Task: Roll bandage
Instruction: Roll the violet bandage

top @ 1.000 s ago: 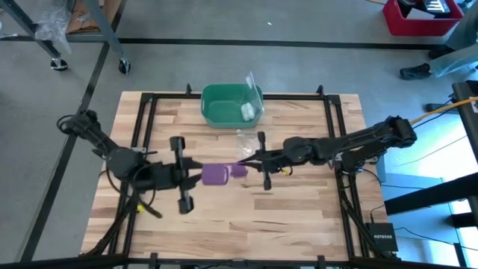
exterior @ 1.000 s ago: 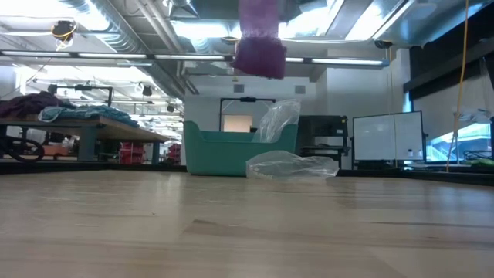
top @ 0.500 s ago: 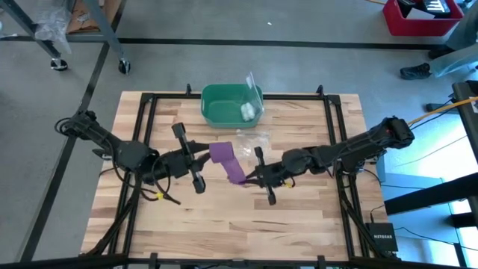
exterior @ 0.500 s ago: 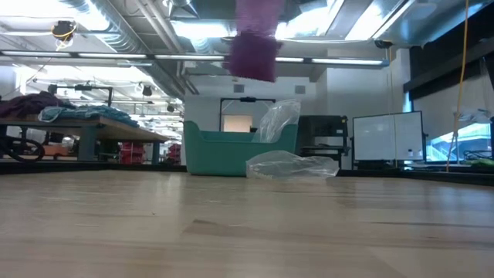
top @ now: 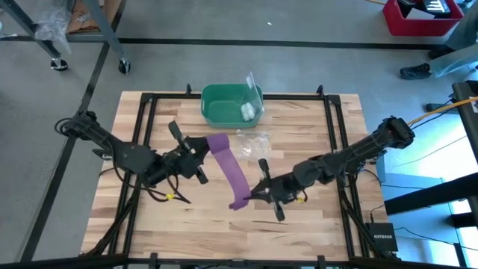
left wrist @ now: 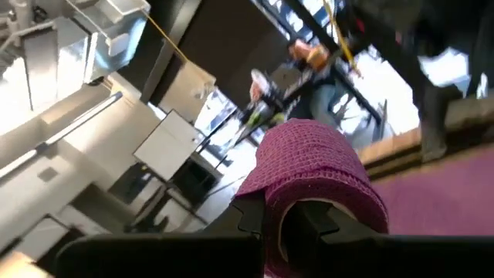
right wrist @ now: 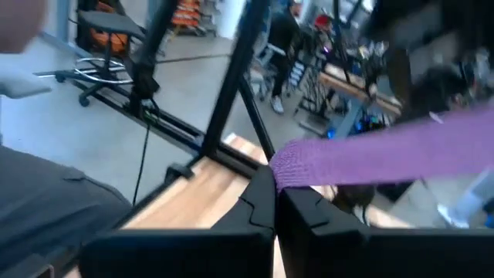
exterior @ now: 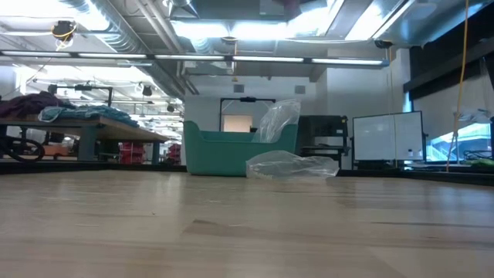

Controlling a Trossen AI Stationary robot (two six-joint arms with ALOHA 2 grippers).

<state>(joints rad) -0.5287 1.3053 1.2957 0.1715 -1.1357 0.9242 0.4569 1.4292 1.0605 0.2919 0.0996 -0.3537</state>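
I have the bandage (top: 227,166) stretched in the air between my two grippers, above the table (top: 314,224). My left gripper (top: 203,149) is pinched shut on the rolled end, and the purple roll bulges out just past its fingers. My right gripper (top: 252,199) is pinched shut on the loose end, with the flat strip running away from its tips toward the left one.

I think the strip could slip out of the right gripper, because only the very edge of it sits between the fingers. If I pull the grippers farther apart, the roll at the left gripper may come undone more. If the strip goes slack, it may twist and roll up crooked. The green bin (top: 224,105) is well beyond both grippers, so I don't worry about bumping it.
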